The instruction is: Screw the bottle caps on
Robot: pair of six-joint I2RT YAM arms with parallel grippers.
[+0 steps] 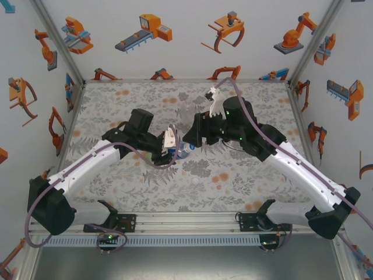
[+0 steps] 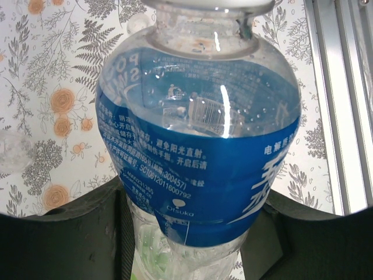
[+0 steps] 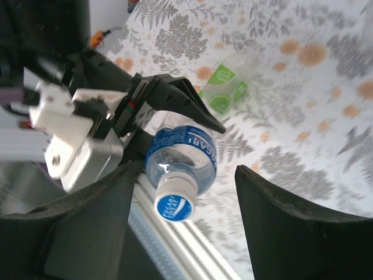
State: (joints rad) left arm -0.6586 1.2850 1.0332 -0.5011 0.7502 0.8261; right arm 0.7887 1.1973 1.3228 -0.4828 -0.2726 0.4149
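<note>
Firstly, the left gripper [image 1: 173, 147] is clamped around the lower body of the blue-labelled bottle [image 2: 198, 151], with the bottle's neck aimed toward the other arm. Its white-and-blue cap [image 3: 173, 205] sits on the neck; how tight it is, I cannot tell. The right gripper [image 3: 189, 175] stands wide open, its fingers still short of the cap, touching nothing. To turn it well, centre those jaws on the cap and close squarely on its rim. Then twist about the bottle's own axis without pushing sideways against the left hold.
</note>
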